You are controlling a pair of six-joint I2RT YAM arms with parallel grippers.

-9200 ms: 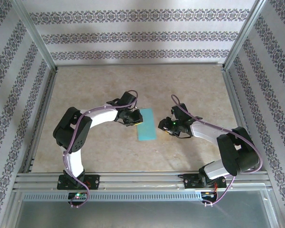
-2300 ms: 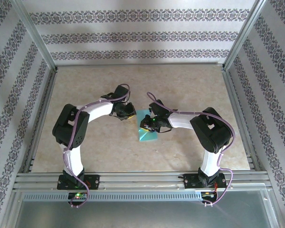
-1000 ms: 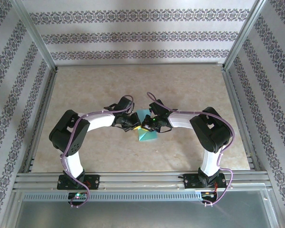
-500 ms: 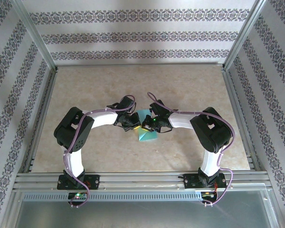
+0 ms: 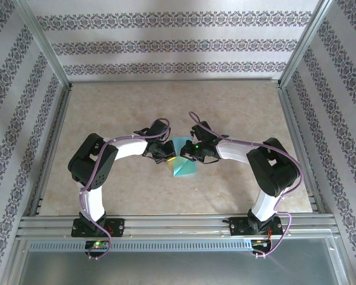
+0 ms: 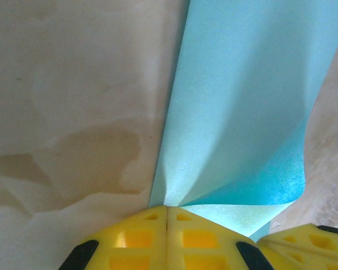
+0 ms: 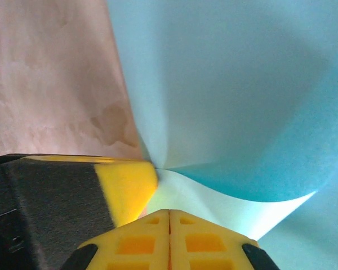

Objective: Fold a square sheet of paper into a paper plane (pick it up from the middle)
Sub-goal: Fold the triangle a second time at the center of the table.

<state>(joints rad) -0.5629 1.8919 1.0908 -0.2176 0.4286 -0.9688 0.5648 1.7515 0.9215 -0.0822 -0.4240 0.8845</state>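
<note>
**Tear risk at the pinch**

Top: thin teal square sheet of paper point(image 5: 183, 167), creased, mid beige marbled tabletop point(image 5: 107, 107); left claw point(image 5: 168, 156) and right claw point(image 5: 187, 155) meet over it.
Left wrist: left claw pinched shut on a puckered fold.
Right wrist: right claw shut too, over the folded flap.
Uneven pulls could tear it or skew the crease.

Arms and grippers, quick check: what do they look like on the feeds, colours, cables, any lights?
Both the left arm and right arm have white link shells with bulky black joints, and a purple cable loops along each. A green light glows at the right wrist. The left gripper and right gripper carry yellow fingers moulded with square recesses, black at the base.
</note>
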